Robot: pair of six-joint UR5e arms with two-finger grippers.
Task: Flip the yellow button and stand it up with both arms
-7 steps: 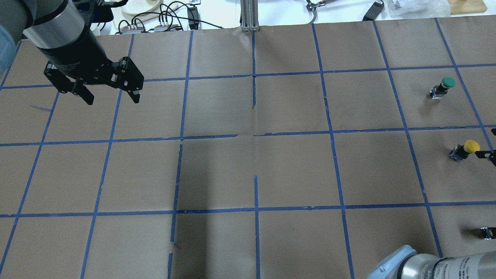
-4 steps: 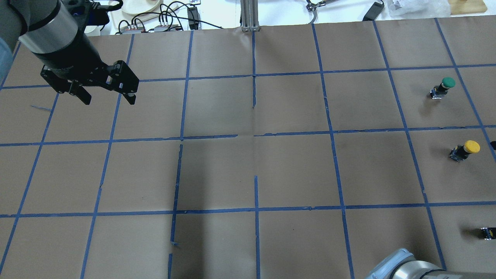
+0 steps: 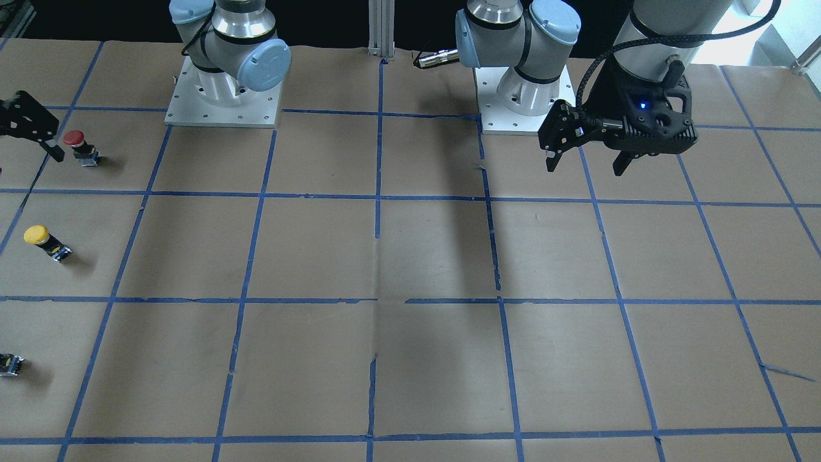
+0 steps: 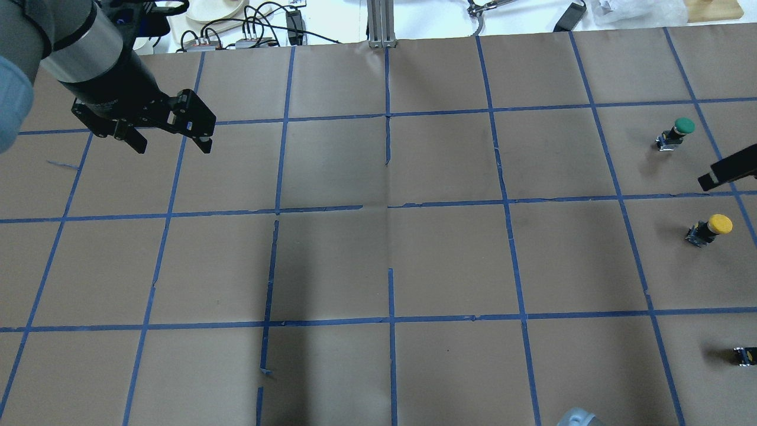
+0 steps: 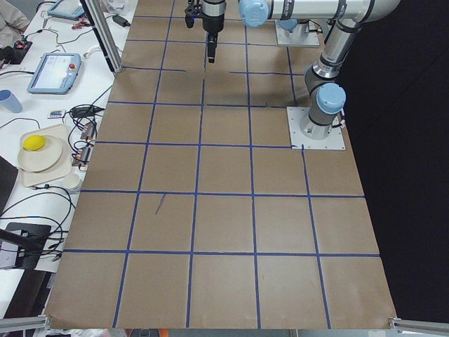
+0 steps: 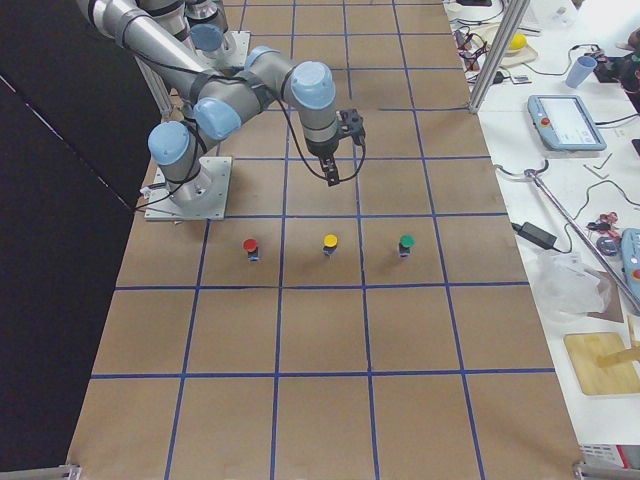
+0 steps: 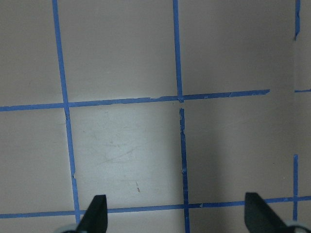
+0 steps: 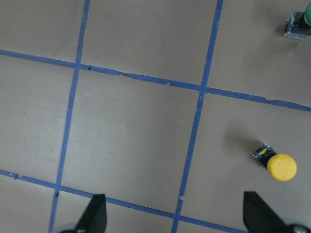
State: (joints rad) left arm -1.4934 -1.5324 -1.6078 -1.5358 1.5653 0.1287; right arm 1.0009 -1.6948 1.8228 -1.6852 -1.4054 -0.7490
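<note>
The right claw (image 8: 174, 216), black and two-fingered, hangs released over the brown-paper table (image 4: 449, 260) with its blue tape grid. Its fingers are spread wide and grasp nothing. The yellow button (image 8: 275, 164), a small push-button switch with a round yellow mushroom cap on a short black-and-grey body, lies ahead of it and is touched by neither finger. That is the fresh change: the claw has let go and drawn away, and the button stands by itself, cap up. It sits near the table's edge on the robot's right, in a row between the green-capped button (image 4: 677, 133) and the red-capped button (image 3: 78, 144). By my judgement the flip and the standing are done or very nearly so, since the button keeps its balance with no support, and only the arms' retreat seems left. A second ago, in the overhead view, one right fingertip lay just beside the yellow cap. Now that finger shows only at the view's right edge, up toward the green-capped button and apart from both buttons. The yellow button itself has neither shifted nor tipped in that time. The left claw (image 4: 172, 145), also open and empty, is well apart over the squares on the robot's far left and has only drifted a little.
</note>
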